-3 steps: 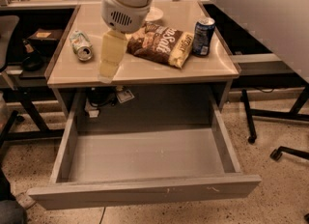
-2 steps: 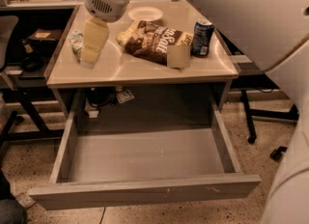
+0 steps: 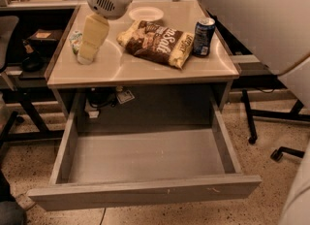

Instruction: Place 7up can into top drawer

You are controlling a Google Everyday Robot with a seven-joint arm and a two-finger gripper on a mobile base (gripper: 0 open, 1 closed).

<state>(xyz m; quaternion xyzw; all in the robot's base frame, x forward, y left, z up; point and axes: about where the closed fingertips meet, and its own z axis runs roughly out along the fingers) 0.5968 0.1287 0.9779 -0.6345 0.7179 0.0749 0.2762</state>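
Note:
The 7up can (image 3: 74, 41) lies at the left edge of the tan tabletop, pale green and white, mostly hidden behind my gripper. My gripper (image 3: 85, 57) reaches down from the white arm at the top and hangs in front of the can in the view, well above the tabletop. The top drawer (image 3: 145, 156) is pulled wide open below the tabletop, with a bare grey bottom and its flat front panel (image 3: 145, 192) nearest the camera.
A brown chip bag (image 3: 157, 42) lies mid-table. A dark blue can (image 3: 203, 36) stands at the right. A white dish (image 3: 145, 13) sits at the back. The large white arm (image 3: 261, 20) fills the upper right. Chair legs (image 3: 271, 122) stand to the right.
My gripper has moved left across the tabletop, from beside the chip bag to well above the table, in front of the 7up can, now covering most of it. The drawer and other objects have not moved.

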